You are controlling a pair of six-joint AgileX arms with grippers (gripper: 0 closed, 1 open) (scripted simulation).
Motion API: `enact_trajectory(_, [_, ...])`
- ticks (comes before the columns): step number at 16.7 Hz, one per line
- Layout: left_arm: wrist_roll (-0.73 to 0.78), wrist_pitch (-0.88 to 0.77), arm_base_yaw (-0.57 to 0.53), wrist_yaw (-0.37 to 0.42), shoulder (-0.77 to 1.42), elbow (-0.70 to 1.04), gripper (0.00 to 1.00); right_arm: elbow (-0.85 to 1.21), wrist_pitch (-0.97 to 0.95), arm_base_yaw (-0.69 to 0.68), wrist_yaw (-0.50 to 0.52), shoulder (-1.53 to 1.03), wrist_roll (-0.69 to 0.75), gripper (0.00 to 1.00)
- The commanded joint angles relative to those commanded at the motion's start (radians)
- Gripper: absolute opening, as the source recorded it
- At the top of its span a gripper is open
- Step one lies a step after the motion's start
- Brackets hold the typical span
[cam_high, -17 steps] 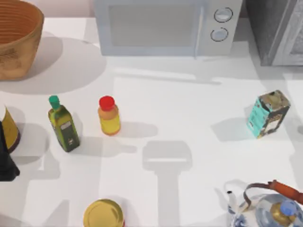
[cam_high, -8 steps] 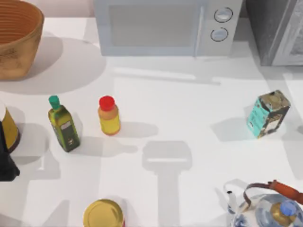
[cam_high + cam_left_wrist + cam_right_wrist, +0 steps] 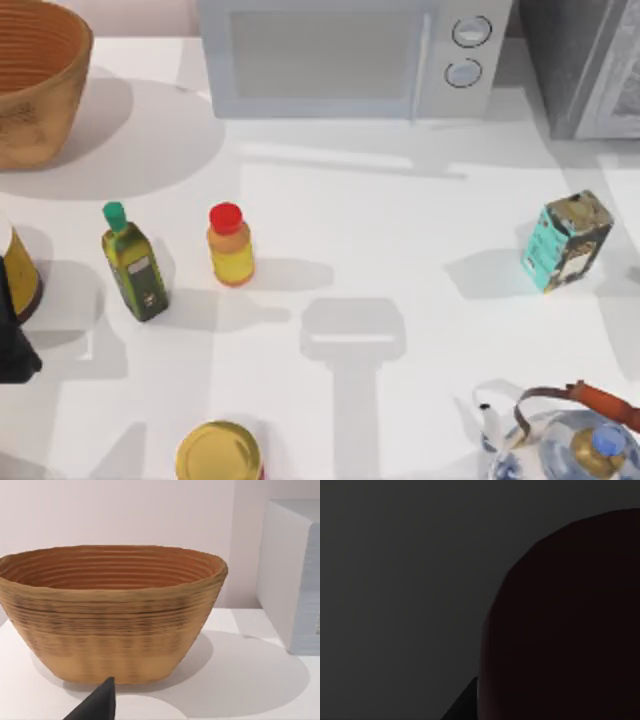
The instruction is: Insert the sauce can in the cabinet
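The sauce can (image 3: 20, 272) stands at the table's left edge, cut off by the top view's border. Its orange-yellow label and dark brown rim show. The black end of my left arm (image 3: 14, 345) lies right against the can's near side and covers part of it; whether it grips the can I cannot tell. In the left wrist view a black tip of the left gripper (image 3: 97, 705) points toward the basket. The cabinet (image 3: 560, 60), dark grey and speckled with a light grey door (image 3: 618, 85), stands at the far right corner. The right wrist view is dark.
A woven basket (image 3: 45, 95) sits far left and a white microwave (image 3: 350, 55) at the back centre. A green bottle (image 3: 135, 265), a red-capped yellow bottle (image 3: 230, 250), a teal carton (image 3: 567, 240), a yellow-lidded can (image 3: 220, 455) and a teapot (image 3: 560, 435) stand around.
At the left edge the black arm end and the can's visible top have shifted very slightly. Everything else on the table stays where it was.
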State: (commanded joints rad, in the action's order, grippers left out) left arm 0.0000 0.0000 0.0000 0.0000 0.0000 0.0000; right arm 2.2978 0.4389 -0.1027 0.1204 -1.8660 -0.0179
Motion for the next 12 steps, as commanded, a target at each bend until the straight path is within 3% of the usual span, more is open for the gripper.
enact_trajectory(6, [0.000, 0.000, 0.000, 0.000, 0.000, 0.000, 1.00, 0.000, 0.000, 0.000, 0.000, 0.000, 0.000, 0.98])
enact_trajectory(12, [0.000, 0.000, 0.000, 0.000, 0.000, 0.000, 1.00, 0.000, 0.000, 0.000, 0.000, 0.000, 0.000, 1.00])
